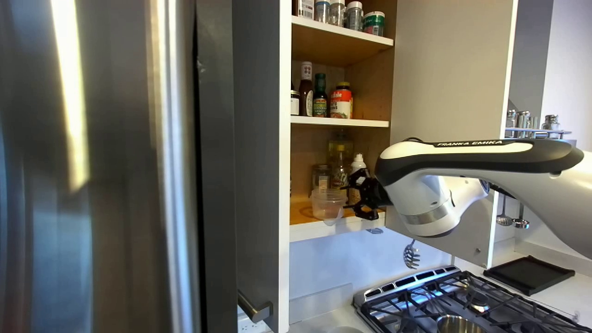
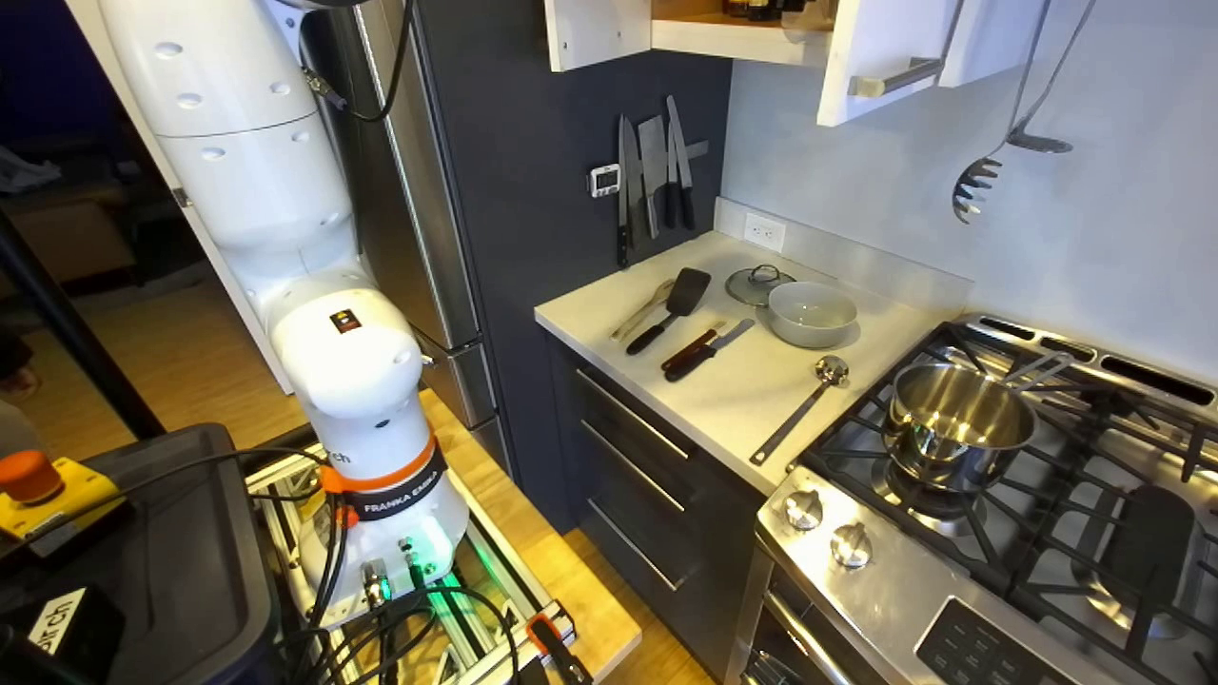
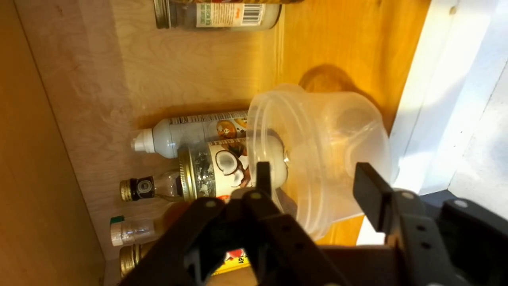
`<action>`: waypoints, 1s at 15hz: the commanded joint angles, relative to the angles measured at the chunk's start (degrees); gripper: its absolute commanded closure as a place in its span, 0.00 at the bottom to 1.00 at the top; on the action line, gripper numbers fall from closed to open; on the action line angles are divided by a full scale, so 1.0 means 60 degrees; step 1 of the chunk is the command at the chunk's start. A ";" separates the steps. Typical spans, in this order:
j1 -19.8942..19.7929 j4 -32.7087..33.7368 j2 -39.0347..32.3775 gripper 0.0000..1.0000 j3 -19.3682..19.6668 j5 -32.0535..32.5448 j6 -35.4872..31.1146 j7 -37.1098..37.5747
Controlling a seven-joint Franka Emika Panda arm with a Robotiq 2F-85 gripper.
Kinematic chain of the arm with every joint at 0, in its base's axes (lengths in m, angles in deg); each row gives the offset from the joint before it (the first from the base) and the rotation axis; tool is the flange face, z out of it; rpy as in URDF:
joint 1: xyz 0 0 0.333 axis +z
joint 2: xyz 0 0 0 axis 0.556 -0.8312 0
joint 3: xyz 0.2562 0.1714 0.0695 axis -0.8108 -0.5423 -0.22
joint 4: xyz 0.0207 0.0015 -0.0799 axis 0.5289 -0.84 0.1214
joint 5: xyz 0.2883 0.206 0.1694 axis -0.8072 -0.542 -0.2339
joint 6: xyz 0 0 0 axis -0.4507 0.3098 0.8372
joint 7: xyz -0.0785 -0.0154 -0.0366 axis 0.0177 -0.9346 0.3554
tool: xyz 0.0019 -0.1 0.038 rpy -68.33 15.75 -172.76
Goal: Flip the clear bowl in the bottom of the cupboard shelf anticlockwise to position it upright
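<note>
The clear bowl [image 1: 327,206] is at the front of the bottom cupboard shelf [image 1: 300,215]. It also shows in the wrist view [image 3: 341,127], which is turned sideways, and partly in an exterior view [image 2: 809,21]. Its wide rim faces the same way as the bottle tops and its narrower base is at the shelf side, so it looks roughly upright; an exact tilt is hard to tell. My gripper [image 1: 346,197] is open just beside the bowl. In the wrist view the fingertips [image 3: 313,174] overlap the rim and the lower wall; contact cannot be told.
Behind the bowl stand a coconut-label jar [image 3: 230,163], a white spray can [image 3: 198,131] and several bottles. The middle shelf [image 1: 340,121] is above. The open cupboard door [image 1: 444,83] is beside the arm. The stove [image 1: 462,300] is below and the fridge [image 1: 115,185] stands to the left.
</note>
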 commanded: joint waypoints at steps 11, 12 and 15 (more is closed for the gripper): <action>-0.0599 -0.1025 0.1270 0.00 0.0327 0.2698 0.1945 0.5534; -0.0600 -0.0925 0.1388 0.00 0.0341 0.2711 0.2331 0.6009; -0.0563 -0.0675 0.1801 0.00 0.0348 0.2446 0.3380 0.7101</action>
